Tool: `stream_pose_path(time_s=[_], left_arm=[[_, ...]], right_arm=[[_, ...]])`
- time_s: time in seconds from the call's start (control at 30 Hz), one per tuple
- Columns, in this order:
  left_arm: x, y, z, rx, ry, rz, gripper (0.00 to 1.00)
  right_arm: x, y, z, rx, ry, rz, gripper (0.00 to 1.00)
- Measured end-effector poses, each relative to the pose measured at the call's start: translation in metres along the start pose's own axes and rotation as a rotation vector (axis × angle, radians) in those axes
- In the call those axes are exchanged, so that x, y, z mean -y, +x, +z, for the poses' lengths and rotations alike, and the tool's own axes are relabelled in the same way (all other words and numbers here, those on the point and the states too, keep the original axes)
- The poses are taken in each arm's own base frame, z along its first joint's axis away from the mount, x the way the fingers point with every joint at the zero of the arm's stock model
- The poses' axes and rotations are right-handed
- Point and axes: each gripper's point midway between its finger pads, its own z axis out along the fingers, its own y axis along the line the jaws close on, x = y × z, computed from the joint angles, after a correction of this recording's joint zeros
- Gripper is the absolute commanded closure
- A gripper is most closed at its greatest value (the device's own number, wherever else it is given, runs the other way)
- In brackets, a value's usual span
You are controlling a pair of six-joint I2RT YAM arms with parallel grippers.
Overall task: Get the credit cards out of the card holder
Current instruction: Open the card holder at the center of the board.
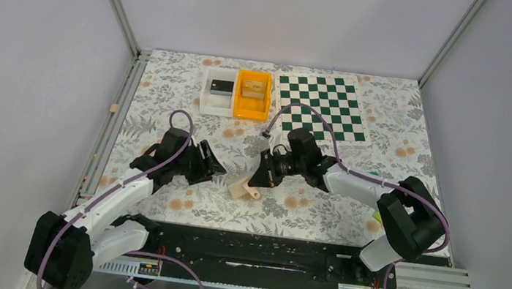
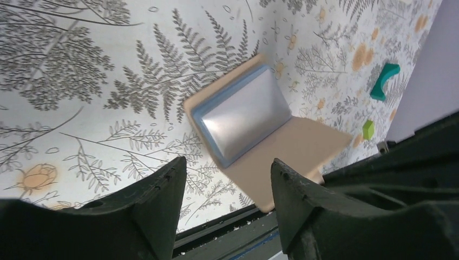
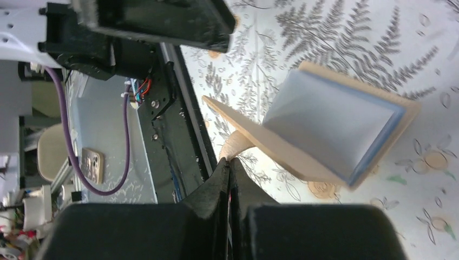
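The right jaws are clenched, their two black fingers (image 3: 216, 187) pressed flat together. They seem to pinch a small tan tab (image 3: 237, 145) at the edge of the bifold card holder (image 3: 330, 122) with light-blue panels and a tan border, though the contact point is hard to make out from the wrist view. The card holder stands half open: one blue-faced panel lies face up, and the other tan panel angles away from it toward the black rail at the near edge.

The left jaws are released, with the fingers (image 2: 162, 189) spread wide and nothing between them. They are aimed at the card holder (image 2: 243, 116), which lies just ahead of them and apart from them, its glossy blue panel facing that camera.

From above, the card holder (image 1: 244, 189) sits on the floral-patterned surface (image 1: 170, 97) between the two arms, near the front edge. A teal curved piece (image 2: 383, 81) and a small bright-green block (image 2: 368, 129) lie farther off on the right arm's side. Well apart, at the far edge, a white rectangular tray (image 1: 207, 101) touches an orange plastic bin (image 1: 251, 108). A green-and-white chequered board (image 1: 322, 107) lies just beside the bin.
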Motion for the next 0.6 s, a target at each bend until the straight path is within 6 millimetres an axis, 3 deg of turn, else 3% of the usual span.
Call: stream_pose_path(time_s=[0.17, 0.4, 0.6], left_arm=[[-0.008, -0.008, 0.0, 0.023, -0.021, -0.038, 0.48], [-0.007, 0.013, 0.014, -0.067, 0.06, -0.064, 0.52], [0.016, 0.031, 0.016, -0.131, 0.152, 0.002, 0.52]], right_arm=[[-0.012, 0.003, 0.004, -0.031, -0.041, -0.078, 0.98], [0.007, 0.03, -0.002, -0.129, 0.053, -0.048, 0.88], [0.024, 0.061, -0.012, -0.18, 0.156, 0.043, 0.85]])
